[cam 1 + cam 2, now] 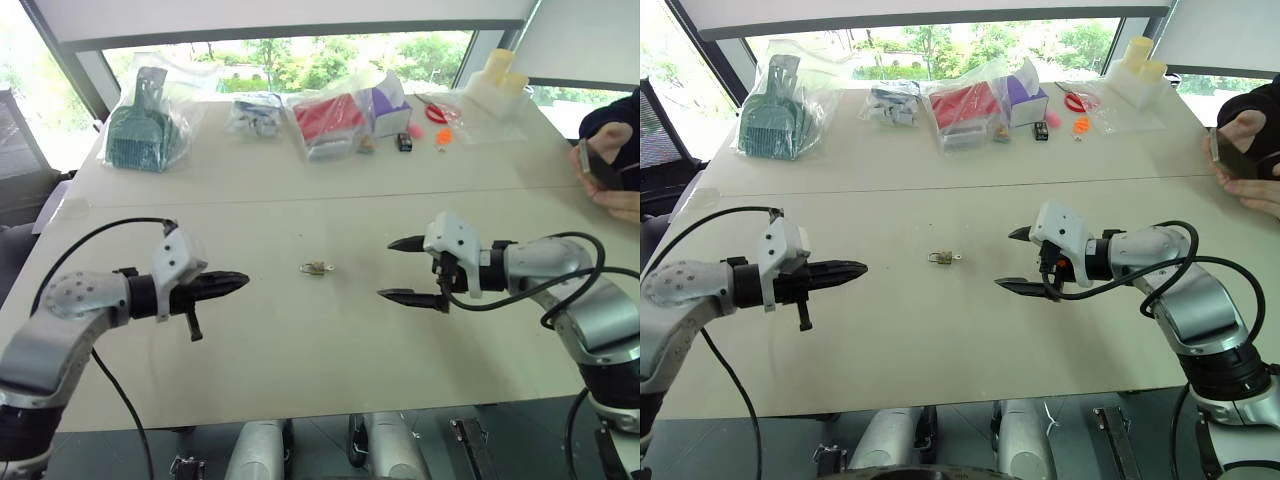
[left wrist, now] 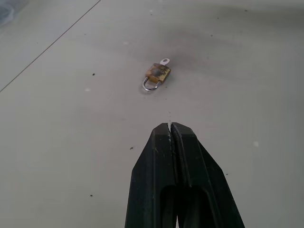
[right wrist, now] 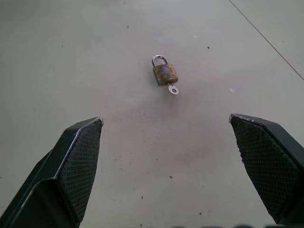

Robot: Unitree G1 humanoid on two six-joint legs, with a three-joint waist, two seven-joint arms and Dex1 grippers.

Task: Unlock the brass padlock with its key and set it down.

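Observation:
The brass padlock [image 1: 314, 268] lies flat on the white table [image 1: 300, 340], midway between my two grippers, with a small silver key [image 3: 173, 89] stuck in its bottom and its thin shackle [image 3: 159, 59] closed. My left gripper [image 1: 241, 281] is shut and empty, pointing at the padlock [image 2: 157, 74] from the left with a gap between them. On the other side my right gripper [image 1: 398, 269] stands wide open, its fingers [image 3: 76, 161] spread and aimed at the padlock [image 3: 165, 74], also short of it. Neither gripper touches the lock.
Along the table's far edge lie plastic bags: a green dustpan set [image 1: 140, 125], a bag of small parts [image 1: 256, 112], a red and purple box bag [image 1: 345, 118], small trinkets [image 1: 404, 141], red scissors [image 1: 436, 111]. A person's hand with a phone [image 1: 605, 170] is at the right edge.

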